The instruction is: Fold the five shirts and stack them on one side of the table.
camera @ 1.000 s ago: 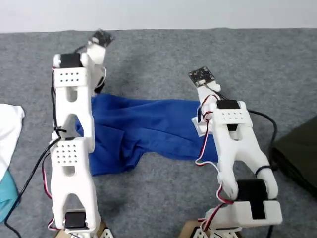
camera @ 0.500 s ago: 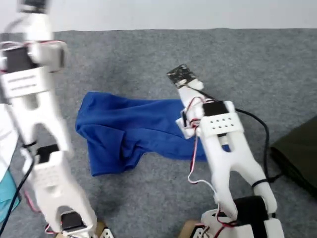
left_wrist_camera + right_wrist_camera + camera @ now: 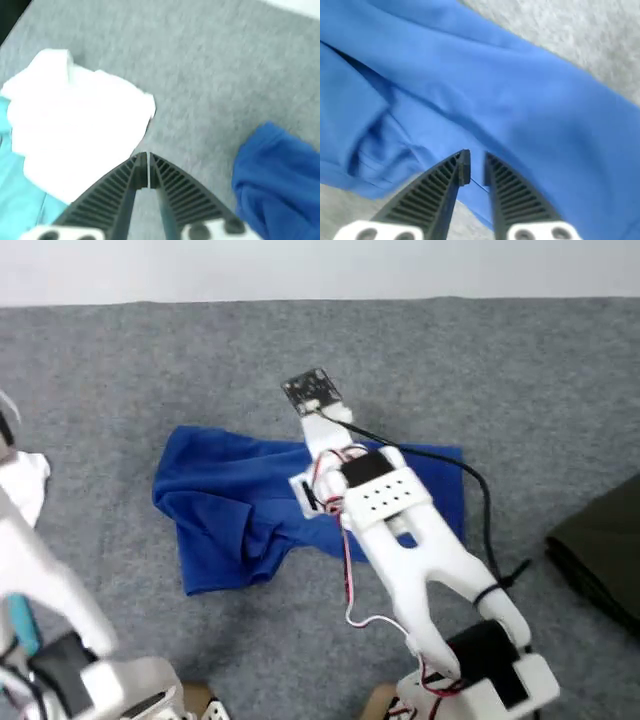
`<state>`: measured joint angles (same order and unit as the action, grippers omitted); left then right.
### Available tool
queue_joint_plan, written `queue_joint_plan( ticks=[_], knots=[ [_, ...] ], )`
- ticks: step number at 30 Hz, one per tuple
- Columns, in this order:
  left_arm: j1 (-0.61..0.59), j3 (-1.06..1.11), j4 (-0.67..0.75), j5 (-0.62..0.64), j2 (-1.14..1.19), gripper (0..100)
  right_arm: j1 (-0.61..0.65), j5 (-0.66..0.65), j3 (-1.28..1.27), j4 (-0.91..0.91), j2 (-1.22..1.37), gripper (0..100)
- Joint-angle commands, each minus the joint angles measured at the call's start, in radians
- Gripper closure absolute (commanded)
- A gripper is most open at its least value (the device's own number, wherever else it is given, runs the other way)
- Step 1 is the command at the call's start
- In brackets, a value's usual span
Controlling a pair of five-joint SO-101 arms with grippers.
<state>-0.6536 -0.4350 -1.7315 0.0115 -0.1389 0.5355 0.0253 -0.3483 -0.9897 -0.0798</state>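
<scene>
High view: fixed overhead, looks down on table point(image 3: 520, 370) from 6 o'clock edge. Left wrist: high up, shares white shirt point(image 3: 75, 120) at high view's 9 o'clock. Right wrist: very near, over central blue shirt point(image 3: 520, 100).

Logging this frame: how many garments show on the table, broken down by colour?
blue shirt: 1
white shirt: 1
teal shirt: 1
dark garment, at the table's edge: 1
Total: 4
</scene>
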Motion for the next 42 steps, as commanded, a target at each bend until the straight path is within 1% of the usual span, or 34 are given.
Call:
queue_joint_plan(
  ticks=[1,7,12,14,17,21,25,32,42],
  knots=[
    [-0.041,0.173,0.018,-0.002,-0.178,98,0.053,0.052,0.164,-0.062,0.068,88.0],
    [-0.092,0.418,0.095,-0.002,-0.353,98,0.125,0.143,0.419,-0.171,0.283,88.0],
    [-0.097,0.585,0.158,-0.002,-0.454,98,0.183,0.302,0.646,-0.348,0.44,88.0],
    [-0.097,0.644,0.186,-0.002,-0.486,98,0.202,0.345,0.755,-0.432,0.493,88.0],
    [-0.095,0.717,0.216,-0.002,-0.529,98,0.222,0.373,0.91,-0.536,0.572,88.0],
    [-0.092,0.773,0.227,-0.002,-0.575,98,0.236,0.382,1.06,-0.627,0.662,88.0],
    [-0.092,0.792,0.227,-0.002,-0.603,98,0.236,0.382,1.14,-0.65,0.72,88.0],
    [-0.092,0.792,0.222,-0.002,-0.608,98,0.277,0.382,1.143,-0.627,0.743,88.0],
    [-0.092,0.8,0.219,0.0,-0.608,98,0.278,0.382,1.143,-0.576,0.823,88.0]
  ],
)
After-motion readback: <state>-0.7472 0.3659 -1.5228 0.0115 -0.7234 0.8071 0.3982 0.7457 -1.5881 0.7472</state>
